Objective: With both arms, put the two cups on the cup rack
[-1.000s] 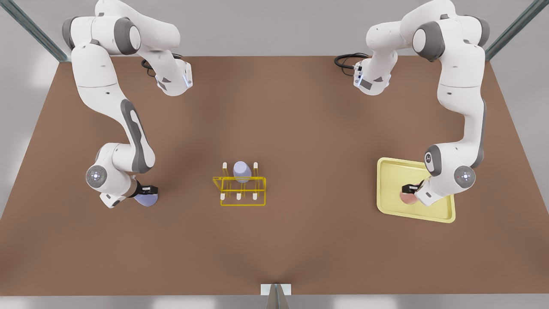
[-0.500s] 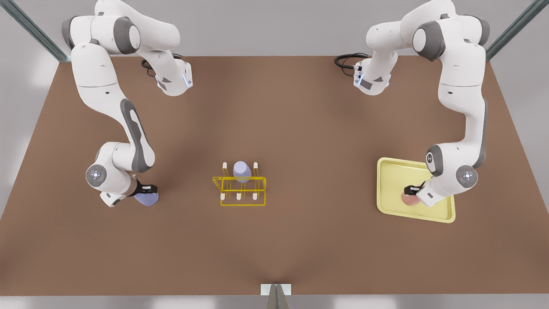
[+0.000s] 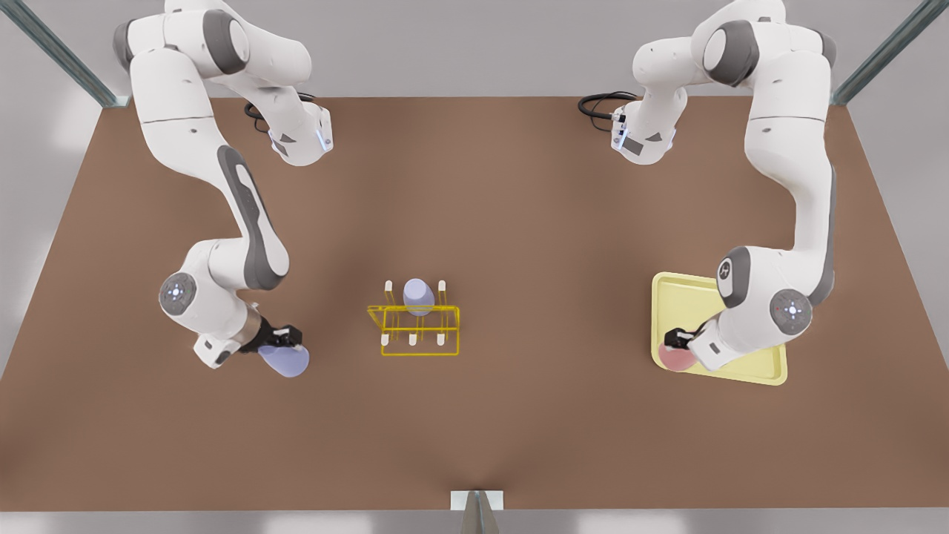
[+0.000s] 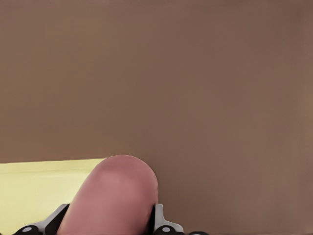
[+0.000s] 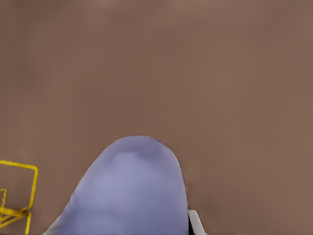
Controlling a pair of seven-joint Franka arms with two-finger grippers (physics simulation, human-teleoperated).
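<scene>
Three cups around the rack (image 3: 414, 326): one lavender cup (image 3: 419, 295) on it, another (image 3: 288, 361) clamped by the right gripper (image 3: 285, 343), one pink cup (image 3: 676, 357) clamped by the left gripper (image 3: 676, 341) over the tray (image 3: 741, 371).

From high above we look steeply down on the whole brown worktop (image 3: 519, 222), arm bases at the far edge. Each wrist camera rides close behind its tool, facing along it. We share the yellow rack (image 3: 414, 326) (image 5: 17, 193) with the right wrist, the tray (image 3: 730, 367) (image 4: 34, 188) with the left.
</scene>
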